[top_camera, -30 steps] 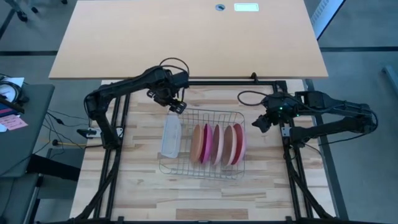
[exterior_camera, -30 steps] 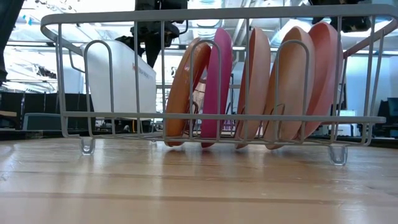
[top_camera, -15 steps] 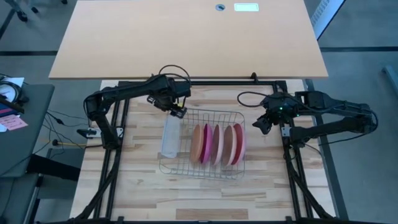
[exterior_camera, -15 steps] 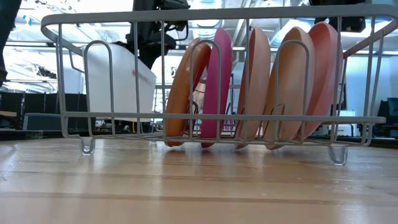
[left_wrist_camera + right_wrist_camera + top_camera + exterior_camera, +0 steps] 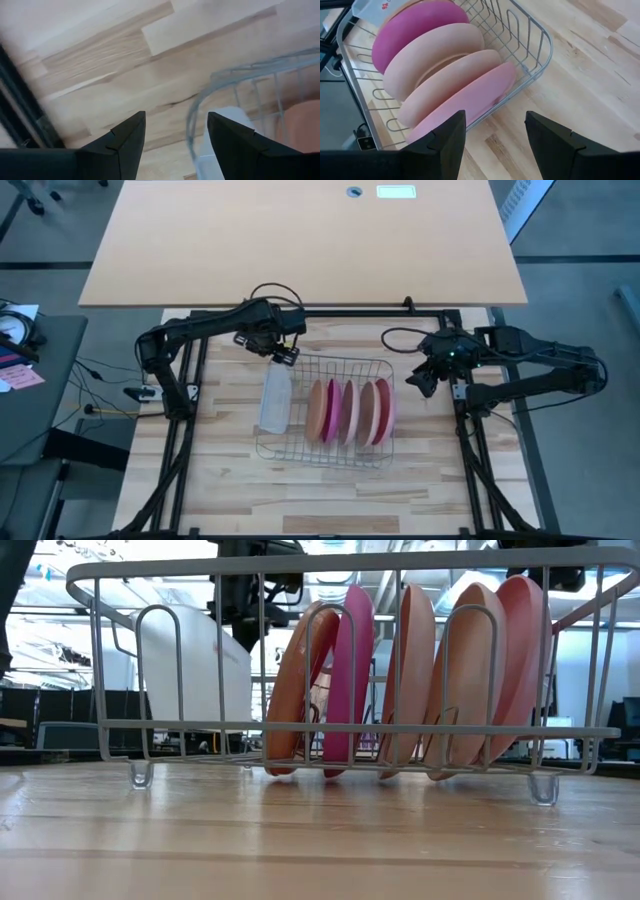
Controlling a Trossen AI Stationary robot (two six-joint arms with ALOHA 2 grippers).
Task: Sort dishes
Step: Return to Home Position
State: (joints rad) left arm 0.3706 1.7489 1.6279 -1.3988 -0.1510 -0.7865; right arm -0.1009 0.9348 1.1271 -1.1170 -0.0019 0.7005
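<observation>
Several round plates stand on edge in the silver wire rack point(image 5: 325, 448), leaning on its wires: orange-tan point(image 5: 295, 690), magenta point(image 5: 350, 680), two pale pink point(image 5: 412, 680) and red point(image 5: 525, 660). A translucent white tray point(image 5: 275, 400) stands upright at the rack's left end. My left gripper point(image 5: 285, 353) hangs open over the rack's far left corner point(image 5: 200, 97), pointing down, with the rack's wire rim between its fingers point(image 5: 175, 117). My right gripper point(image 5: 420, 380) waits open to the right of the rack, tilted toward the plates point(image 5: 450, 65).
The rack sits mid-table on the pale wood table point(image 5: 230, 480). Black frame rails point(image 5: 190, 395) run along both sides and the far edge. A larger tan tabletop point(image 5: 300, 240) lies beyond. Bare wood lies in front of the rack and to its left and right.
My left gripper has sunk a little toward the rack's far left corner and rolled slightly about its own axis. Its fingers stay open. The plates, tray and rack have not moved.
</observation>
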